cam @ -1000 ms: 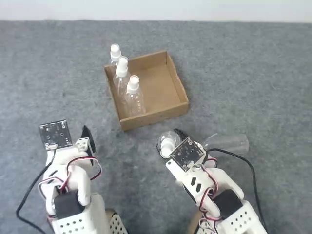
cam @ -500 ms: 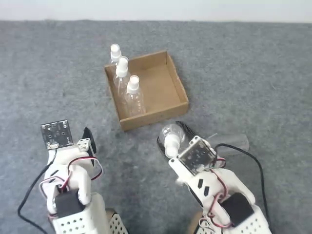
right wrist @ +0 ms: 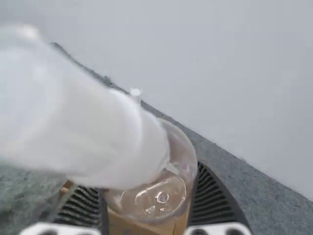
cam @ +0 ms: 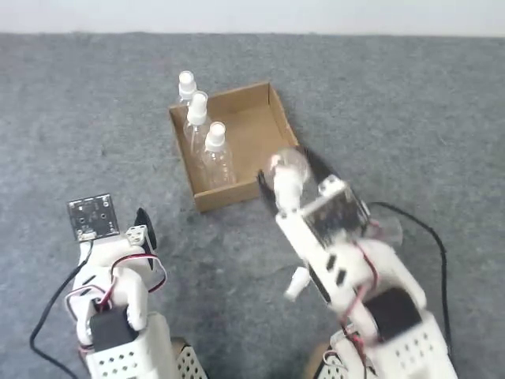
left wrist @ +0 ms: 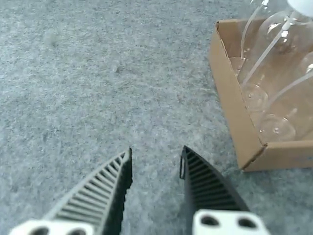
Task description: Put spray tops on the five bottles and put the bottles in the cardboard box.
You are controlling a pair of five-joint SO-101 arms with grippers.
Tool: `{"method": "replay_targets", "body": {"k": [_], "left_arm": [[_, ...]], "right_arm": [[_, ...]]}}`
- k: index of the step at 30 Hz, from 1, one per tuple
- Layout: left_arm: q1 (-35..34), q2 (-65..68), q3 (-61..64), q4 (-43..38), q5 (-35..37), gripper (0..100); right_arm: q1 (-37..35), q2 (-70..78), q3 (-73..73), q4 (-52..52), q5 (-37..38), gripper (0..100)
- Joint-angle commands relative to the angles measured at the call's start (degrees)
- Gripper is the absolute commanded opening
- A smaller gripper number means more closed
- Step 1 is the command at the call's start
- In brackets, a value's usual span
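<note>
The cardboard box stands at the middle back of the grey carpet with three clear bottles upright in its left half, each with a white spray top. My right gripper is shut on a fourth clear bottle with a white spray top, held above the box's near right corner. That bottle sits between the black fingers in the right wrist view. My left gripper is open over bare carpet, left of the box. A clear bottle lies on the carpet behind the right arm.
A white wall edge runs along the back of the carpet. A black cable loops on the right of the right arm. Open carpet lies to the left, right and behind the box.
My right arm has lifted the bottle off the carpet and carried it away from the base to the box's near right corner. The left arm has stayed where it was.
</note>
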Motion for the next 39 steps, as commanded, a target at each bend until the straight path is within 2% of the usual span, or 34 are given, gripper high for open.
{"method": "replay_targets", "body": {"k": [1,9,12,16,27,39], "left_arm": [[-0.18,-1.14,-0.4,-0.18,0.18,15],[-0.26,-1.23,-0.4,-0.09,0.18,15],[-1.93,-1.23,-0.4,-0.18,0.18,15],[-2.46,-1.23,-0.4,-0.18,0.18,15],[-2.37,-1.23,-0.4,-0.18,0.18,15],[-2.37,-1.23,-0.4,-0.18,0.18,15]], "right_arm": [[2.33,15.25,-10.2,-6.64,0.26,0.6],[3.38,37.85,-21.27,-14.9,0.09,0.6],[4.79,45.85,-26.81,-15.96,-3.69,0.6],[7.16,56.4,-35.78,-15.87,-8.53,0.6],[7.08,82.07,-57.05,-15.52,-16.53,0.6],[7.08,100.62,-68.92,-15.96,-19.43,0.6]]}}
